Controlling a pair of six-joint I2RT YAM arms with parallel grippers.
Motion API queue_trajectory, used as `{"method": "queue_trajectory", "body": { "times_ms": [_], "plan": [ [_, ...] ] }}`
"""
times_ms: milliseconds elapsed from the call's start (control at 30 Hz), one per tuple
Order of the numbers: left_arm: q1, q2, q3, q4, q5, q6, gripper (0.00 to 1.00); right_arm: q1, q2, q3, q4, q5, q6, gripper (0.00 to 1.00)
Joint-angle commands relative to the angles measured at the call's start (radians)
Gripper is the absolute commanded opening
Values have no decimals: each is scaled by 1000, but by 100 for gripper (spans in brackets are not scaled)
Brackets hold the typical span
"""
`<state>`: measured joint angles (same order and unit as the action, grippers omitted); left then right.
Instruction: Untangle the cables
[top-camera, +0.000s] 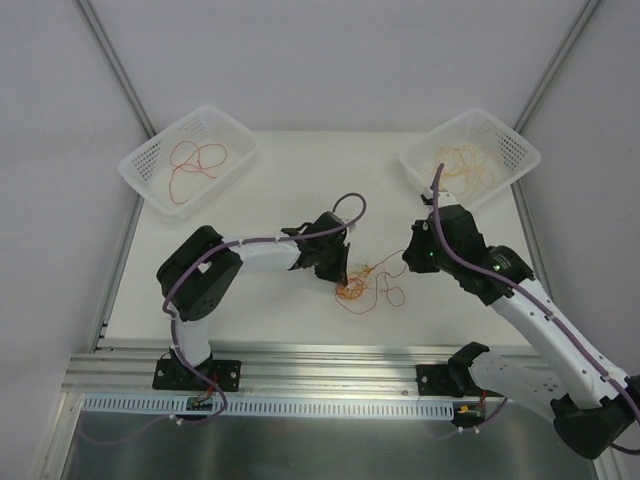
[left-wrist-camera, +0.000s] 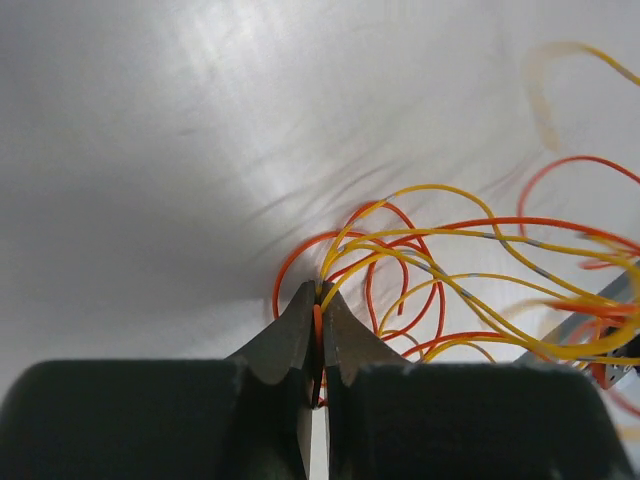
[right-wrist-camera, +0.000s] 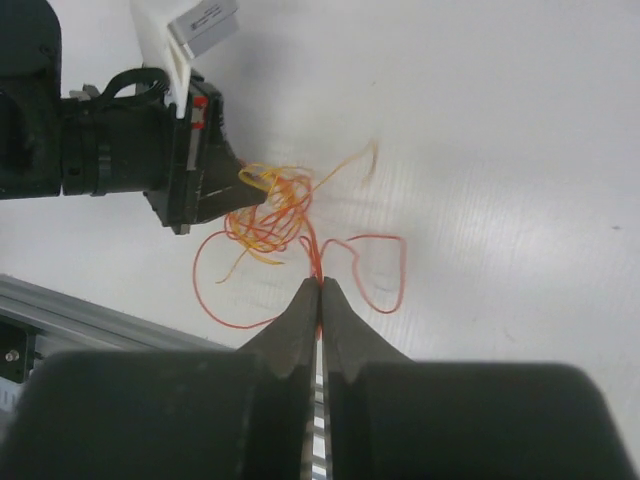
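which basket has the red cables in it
The far-left basket: the cables in it are red-orange loops, while the right basket holds only pale yellow-orange ones.

Seen from above, the white table (top-camera: 300, 180) lies open toward 12 o'clock. Two white mesh baskets block the far corners, the left basket (top-camera: 150, 155) at 10 o'clock and the right basket (top-camera: 515, 148) at 2 o'clock. Toward 6 o'clock a loose tangle of orange and yellow cables (top-camera: 360, 285) sprawls on the table. The left fingers (left-wrist-camera: 290, 340) pinch it from 9 o'clock and the right fingers (right-wrist-camera: 290, 335) from 3 o'clock. The left arm (top-camera: 250, 255) fills 8 o'clock and the right arm (top-camera: 480, 265) fills 4 o'clock.
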<state>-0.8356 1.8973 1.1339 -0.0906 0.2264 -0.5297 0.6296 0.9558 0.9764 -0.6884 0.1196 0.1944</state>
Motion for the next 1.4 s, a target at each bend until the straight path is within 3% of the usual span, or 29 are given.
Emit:
{"method": "queue_trajectory", "body": {
  "times_ms": [0, 300, 567, 767, 1100, 1267, 1367],
  "plan": [
    [65, -105, -90, -31, -59, 23, 0, -30, -58, 114, -106, 93, -93, 1],
    [211, -328, -291, -38, -117, 39, 0, -96, -72, 373, -214, 172, -219, 1],
    [325, -429, -407, -78, -185, 76, 0, -119, -71, 536, -223, 141, -251, 1],
    [340, -426, -433, -93, -197, 59, 0, -119, -89, 630, -174, 112, -244, 1],
    [348, -426, -467, -98, -199, 10, 0, -119, -86, 758, -71, 276, -249, 1],
    [359, -558, -490, -104, -203, -7, 7, -117, -26, 876, -77, 322, -285, 1],
    [362, -680, -493, -104, -203, 2, 12, -117, -8, 868, -69, 234, -273, 1]
  ]
}}
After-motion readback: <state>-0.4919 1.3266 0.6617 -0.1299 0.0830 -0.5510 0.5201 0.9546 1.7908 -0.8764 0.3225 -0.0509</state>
